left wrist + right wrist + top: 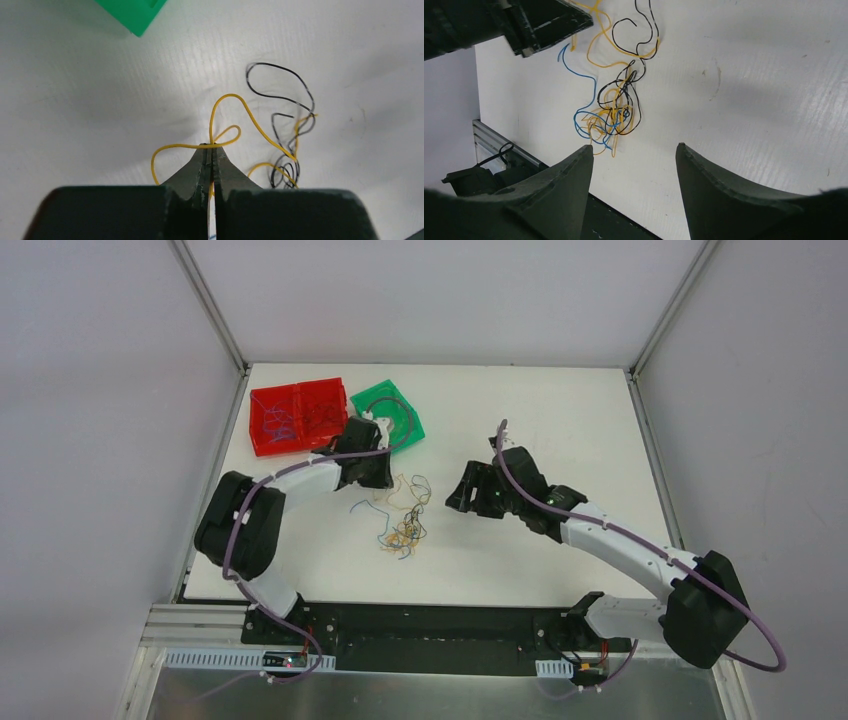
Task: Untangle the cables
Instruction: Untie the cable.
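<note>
The cables [400,515] lie as a loose tangle of yellow, blue and black strands on the white table between the two arms. My left gripper [212,146] is shut on a yellow cable [227,96] where two of its loops cross. A black cable [280,70] curls to its right. In the top view the left gripper [385,480] sits at the tangle's upper left end. My right gripper [634,147] is open and holds nothing, hovering right of the clump [616,112]. A blue strand [579,75] trails from the clump toward the left gripper [574,22].
A red tray [262,440] holding thin wires stands at the back left, with a green tray [405,428] beside it, just behind the left gripper. The green tray's corner [135,12] shows in the left wrist view. The black base rail [430,625] runs along the near edge.
</note>
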`<state>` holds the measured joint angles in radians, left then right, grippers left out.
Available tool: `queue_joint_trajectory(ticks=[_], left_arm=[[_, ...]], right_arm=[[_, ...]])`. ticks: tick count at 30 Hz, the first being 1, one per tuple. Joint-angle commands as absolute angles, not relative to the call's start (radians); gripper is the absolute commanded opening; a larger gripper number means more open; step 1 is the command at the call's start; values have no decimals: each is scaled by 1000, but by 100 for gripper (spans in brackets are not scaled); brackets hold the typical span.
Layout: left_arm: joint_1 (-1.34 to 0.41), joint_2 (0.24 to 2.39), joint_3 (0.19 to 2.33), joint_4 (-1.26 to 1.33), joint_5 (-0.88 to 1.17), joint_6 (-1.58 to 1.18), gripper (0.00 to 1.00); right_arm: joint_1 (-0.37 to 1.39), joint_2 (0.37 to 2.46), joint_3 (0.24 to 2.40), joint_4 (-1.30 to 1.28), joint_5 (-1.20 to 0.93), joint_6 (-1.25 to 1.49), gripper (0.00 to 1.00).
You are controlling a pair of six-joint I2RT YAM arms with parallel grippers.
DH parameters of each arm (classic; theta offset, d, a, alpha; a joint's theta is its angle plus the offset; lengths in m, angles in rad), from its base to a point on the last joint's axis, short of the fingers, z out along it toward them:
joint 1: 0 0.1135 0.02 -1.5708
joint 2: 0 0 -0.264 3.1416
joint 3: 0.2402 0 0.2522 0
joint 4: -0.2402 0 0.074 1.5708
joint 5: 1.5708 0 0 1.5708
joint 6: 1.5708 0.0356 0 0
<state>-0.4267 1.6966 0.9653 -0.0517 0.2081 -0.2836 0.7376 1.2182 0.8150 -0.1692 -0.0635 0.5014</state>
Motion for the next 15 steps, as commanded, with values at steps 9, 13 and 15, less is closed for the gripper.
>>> queue_joint_trajectory(ticks=[9, 13, 15], left_arm=[[-606, 1237, 933, -115, 263, -206, 0], [-635, 1171, 1001, -163, 289, -201, 0], [-639, 1147, 1045, -190, 316, -201, 0]], right_arm=[[741, 1169, 779, -134, -11, 534, 64], [742, 1110, 738, -114, 75, 542, 63], [740, 1082, 723, -111, 94, 533, 63]])
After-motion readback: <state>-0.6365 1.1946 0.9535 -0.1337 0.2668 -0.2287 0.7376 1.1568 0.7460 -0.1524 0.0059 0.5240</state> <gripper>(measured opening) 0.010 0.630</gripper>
